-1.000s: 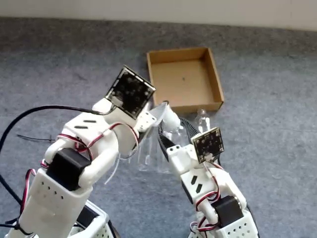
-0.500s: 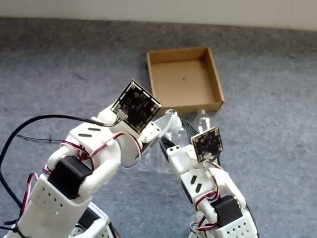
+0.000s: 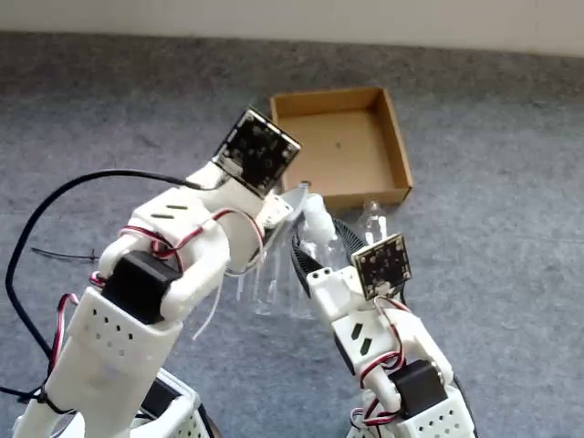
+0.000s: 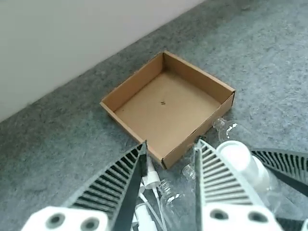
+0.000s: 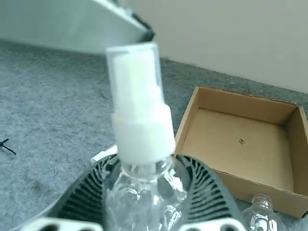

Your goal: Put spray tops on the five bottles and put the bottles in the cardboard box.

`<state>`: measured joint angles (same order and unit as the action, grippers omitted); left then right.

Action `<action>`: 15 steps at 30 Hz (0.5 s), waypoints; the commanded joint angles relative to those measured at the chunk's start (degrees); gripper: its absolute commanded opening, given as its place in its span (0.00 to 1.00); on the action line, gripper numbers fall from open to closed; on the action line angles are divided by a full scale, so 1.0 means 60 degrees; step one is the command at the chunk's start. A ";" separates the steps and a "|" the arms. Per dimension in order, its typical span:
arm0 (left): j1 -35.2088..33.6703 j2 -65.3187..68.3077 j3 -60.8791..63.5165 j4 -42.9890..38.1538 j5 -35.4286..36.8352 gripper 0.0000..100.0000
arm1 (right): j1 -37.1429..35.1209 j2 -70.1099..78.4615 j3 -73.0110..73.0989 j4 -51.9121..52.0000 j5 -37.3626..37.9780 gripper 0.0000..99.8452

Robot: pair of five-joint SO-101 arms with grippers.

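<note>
The right gripper (image 5: 148, 168) is clenched around an upright clear plastic bottle (image 5: 144, 202) with a white spray top (image 5: 139, 120), held just near of the open brown cardboard box (image 3: 339, 146). The left gripper (image 4: 170, 144) hangs just left of that top, jaws parted and holding nothing. Another clear, uncapped bottle (image 3: 371, 217) sits on the grey carpet (image 3: 493, 228) beside the box's near wall.

Surface (image 3: 109, 119): grey, short-pile, carpet-like covering, spreading across the whole work area and showing a mottled texture in every view

Wall (image 3: 292, 14): pale and plain, standing along the far edge of the surface and meeting it in a straight line; in the left wrist view it is running diagonally behind the grey covering

Thin black strand (image 3: 64, 254): lying flat on the grey covering, well out towards the left side in the high view; too small to identify further
</note>
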<state>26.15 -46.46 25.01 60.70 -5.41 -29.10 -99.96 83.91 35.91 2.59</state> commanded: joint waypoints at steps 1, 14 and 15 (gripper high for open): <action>-0.0593 -0.0447 -0.0755 0.0601 -0.0293 0.16 | 0.0110 -0.0110 -0.0271 -0.0183 -0.0015 0.01; -0.4051 -0.1590 0.1927 0.0762 -0.0293 0.16 | 0.2132 0.2938 -0.1048 -0.5707 -0.0059 0.01; -0.4242 -0.1634 0.2352 0.0571 -0.0293 0.16 | 0.2132 0.3714 -0.1341 -0.6293 -0.0088 0.01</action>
<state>5.67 -54.64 32.04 66.86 -6.90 -17.14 -88.26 82.68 8.22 2.59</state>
